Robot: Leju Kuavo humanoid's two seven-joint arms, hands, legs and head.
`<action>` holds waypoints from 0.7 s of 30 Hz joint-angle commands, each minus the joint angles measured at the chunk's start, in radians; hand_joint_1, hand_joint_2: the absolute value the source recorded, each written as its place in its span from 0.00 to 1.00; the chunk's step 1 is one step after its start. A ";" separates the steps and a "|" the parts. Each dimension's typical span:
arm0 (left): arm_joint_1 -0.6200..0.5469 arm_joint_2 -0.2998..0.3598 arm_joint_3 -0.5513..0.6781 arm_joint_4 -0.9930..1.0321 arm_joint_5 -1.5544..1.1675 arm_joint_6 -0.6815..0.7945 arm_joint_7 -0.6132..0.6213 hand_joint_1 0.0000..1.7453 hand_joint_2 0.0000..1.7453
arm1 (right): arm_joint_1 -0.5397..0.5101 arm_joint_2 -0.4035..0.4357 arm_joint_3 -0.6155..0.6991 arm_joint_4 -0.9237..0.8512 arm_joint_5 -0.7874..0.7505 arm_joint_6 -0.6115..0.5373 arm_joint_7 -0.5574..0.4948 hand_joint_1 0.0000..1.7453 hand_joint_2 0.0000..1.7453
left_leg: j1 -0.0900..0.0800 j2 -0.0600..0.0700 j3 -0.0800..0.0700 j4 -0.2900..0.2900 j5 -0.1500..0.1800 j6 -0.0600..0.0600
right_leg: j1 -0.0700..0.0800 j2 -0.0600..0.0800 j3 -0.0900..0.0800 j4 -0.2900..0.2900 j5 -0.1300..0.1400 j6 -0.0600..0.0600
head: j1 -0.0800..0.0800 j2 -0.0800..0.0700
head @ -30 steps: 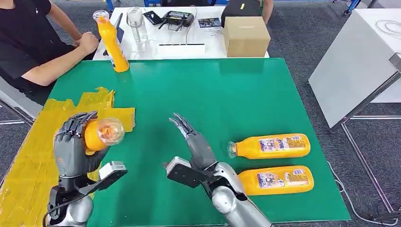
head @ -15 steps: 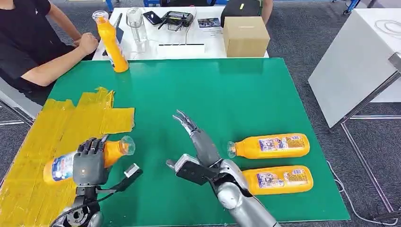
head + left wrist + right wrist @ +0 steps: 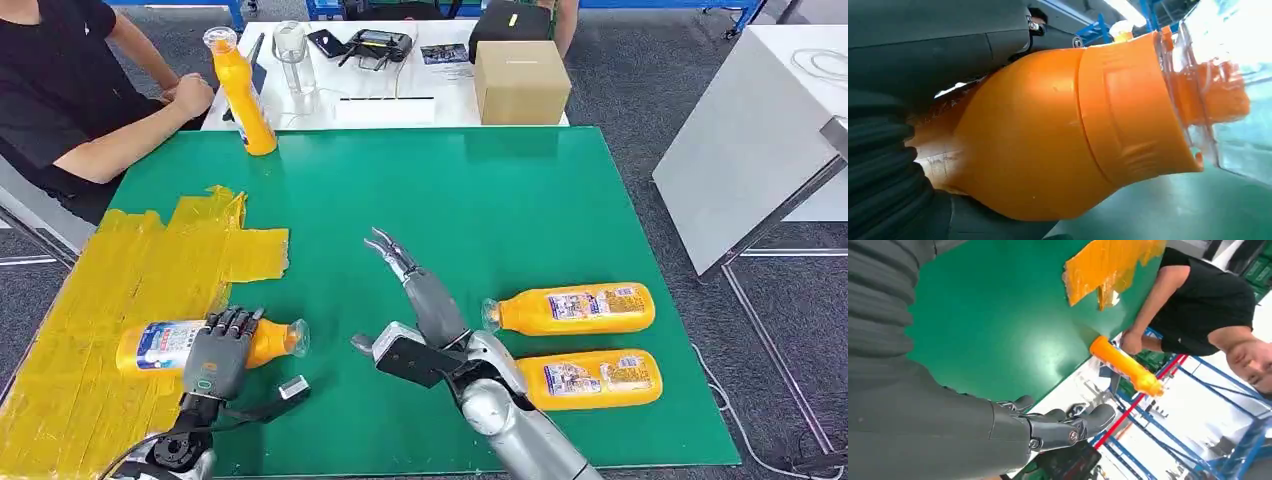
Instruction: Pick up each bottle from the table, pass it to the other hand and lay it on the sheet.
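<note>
My left hand (image 3: 217, 352) grips an orange bottle (image 3: 165, 343) that lies on its side over the yellow sheet (image 3: 110, 290), its clear cap (image 3: 296, 337) just past the sheet's edge over the green table (image 3: 480, 200). In the left wrist view the bottle's orange shoulder (image 3: 1058, 130) sits against my fingers. My right hand (image 3: 415, 285) is open above the table's middle, fingers stretched out, holding nothing. Two more orange bottles lie on their sides at the right, one (image 3: 570, 308) behind the other (image 3: 585, 379). A fourth bottle (image 3: 240, 95) stands upright at the far left edge, also in the right wrist view (image 3: 1125, 365).
A person in a black shirt (image 3: 60, 80) sits at the far left with a forearm on the table's corner. A white table behind holds a cardboard box (image 3: 521, 80), a clear cup (image 3: 289, 50) and devices. A white cabinet (image 3: 750, 130) stands at the right.
My left hand has lowered the bottle from tilted, cap toward the camera, to lying flat on the yellow sheet. My right hand stayed nearly still, open.
</note>
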 commanded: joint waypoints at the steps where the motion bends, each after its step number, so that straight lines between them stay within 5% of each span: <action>1: -0.037 -0.039 0.122 0.251 -0.001 -0.038 -0.044 0.02 1.00 | -0.052 -0.021 0.037 0.041 -0.002 0.007 -0.003 0.00 1.00 | 0.000 0.005 0.005 -0.002 0.001 0.000 | 0.000 0.005 0.002 -0.001 0.002 -0.001 | 0.000 0.000; 2: -0.043 -0.043 0.135 0.261 0.010 -0.058 -0.079 0.00 0.00 | -0.054 -0.020 0.038 0.042 -0.001 0.008 -0.001 0.00 1.00 | 0.000 0.006 0.005 -0.002 0.001 0.000 | 0.000 0.007 0.002 -0.001 0.003 -0.001 | 0.000 0.000; 21: 0.099 -0.061 0.290 -0.121 0.306 -0.252 -0.436 0.00 0.00 | -0.024 -0.020 -0.005 0.036 0.022 0.018 0.003 0.00 1.00 | 0.000 0.002 0.012 -0.002 0.001 0.000 | -0.001 0.001 0.011 0.000 -0.001 -0.003 | 0.000 0.000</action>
